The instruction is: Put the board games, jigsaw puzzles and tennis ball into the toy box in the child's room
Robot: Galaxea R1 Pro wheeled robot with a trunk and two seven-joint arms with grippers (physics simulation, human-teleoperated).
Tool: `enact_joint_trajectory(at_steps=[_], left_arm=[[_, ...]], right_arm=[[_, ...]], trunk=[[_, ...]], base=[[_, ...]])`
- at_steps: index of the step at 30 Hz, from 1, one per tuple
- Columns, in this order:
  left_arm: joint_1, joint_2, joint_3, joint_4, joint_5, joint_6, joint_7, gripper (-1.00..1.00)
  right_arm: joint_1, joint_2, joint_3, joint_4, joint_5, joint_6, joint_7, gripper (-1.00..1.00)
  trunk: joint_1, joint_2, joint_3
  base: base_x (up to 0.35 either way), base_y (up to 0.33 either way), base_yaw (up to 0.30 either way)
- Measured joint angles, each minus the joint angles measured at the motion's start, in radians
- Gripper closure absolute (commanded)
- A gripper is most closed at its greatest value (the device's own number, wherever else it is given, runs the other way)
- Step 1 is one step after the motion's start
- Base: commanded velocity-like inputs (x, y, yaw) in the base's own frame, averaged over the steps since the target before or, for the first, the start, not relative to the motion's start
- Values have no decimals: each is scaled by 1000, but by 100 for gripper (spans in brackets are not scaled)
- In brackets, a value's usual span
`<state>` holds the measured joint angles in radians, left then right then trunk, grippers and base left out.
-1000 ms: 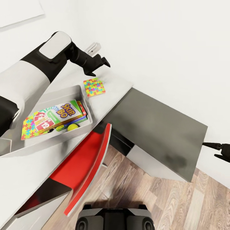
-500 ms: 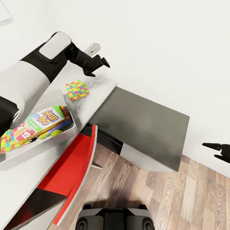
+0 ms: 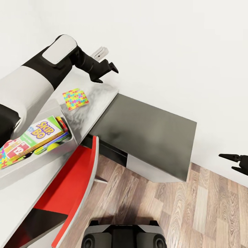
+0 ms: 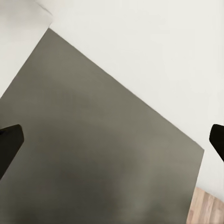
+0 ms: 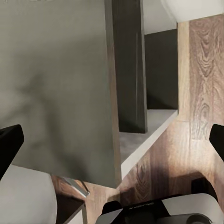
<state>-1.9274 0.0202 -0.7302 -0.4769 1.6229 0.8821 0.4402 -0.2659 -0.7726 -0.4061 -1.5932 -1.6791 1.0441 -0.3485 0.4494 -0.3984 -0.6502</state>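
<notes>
Toy box (image 3: pixel 70 139): light grey bin at 9 o'clock in head view, on the pale counter (image 3: pixel 98 94); partly hidden by the left arm.
In the box: Skip-Bo box (image 3: pixel 41 130) on top, tilted; multicolour jigsaw puzzle (image 3: pixel 15 150) just beside it toward frame edge; a yellow-green round bit, prob. tennis ball (image 3: pixel 52 146), under Skip-Bo's edge.
Jigsaw puzzle (image 3: pixel 75 99): multicolour flat square, lying on the counter outside the box, just beyond its far rim, at 10 o'clock.
Left gripper (image 3: pixel 107 71): above the counter's far corner, at 11 o'clock; jaws spread, nothing between. Wrist cam looks down on the dark grey desk (image 4: pixel 93 154).
Right gripper (image 3: pixel 231 162): at 3 o'clock, well apart from the counter, over the wood floor (image 3: pixel 179 210); jaws spread, empty.
Dark grey desk (image 3: pixel 148 132): lower slab touching the counter's end, near centre.
Red chair (image 3: pixel 75 182): at 7 o'clock, tucked against the counter.
</notes>
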Motion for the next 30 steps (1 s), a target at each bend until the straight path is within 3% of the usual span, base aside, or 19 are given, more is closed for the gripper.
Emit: enact_joint_trajectory(at_steps=[20,30], left_arm=[[10,5,-1,0,-1,0,1,-100],[18,6,-1,0,-1,0,0,-100]], right_arm=[[0,1,-2,-2,0,0,0,-100],[1,2,-2,-3,-1,0,0,-100]], trunk=[[0,0,0],[0,0,0]], base=[[210,69,-11],[88,53,-1]])
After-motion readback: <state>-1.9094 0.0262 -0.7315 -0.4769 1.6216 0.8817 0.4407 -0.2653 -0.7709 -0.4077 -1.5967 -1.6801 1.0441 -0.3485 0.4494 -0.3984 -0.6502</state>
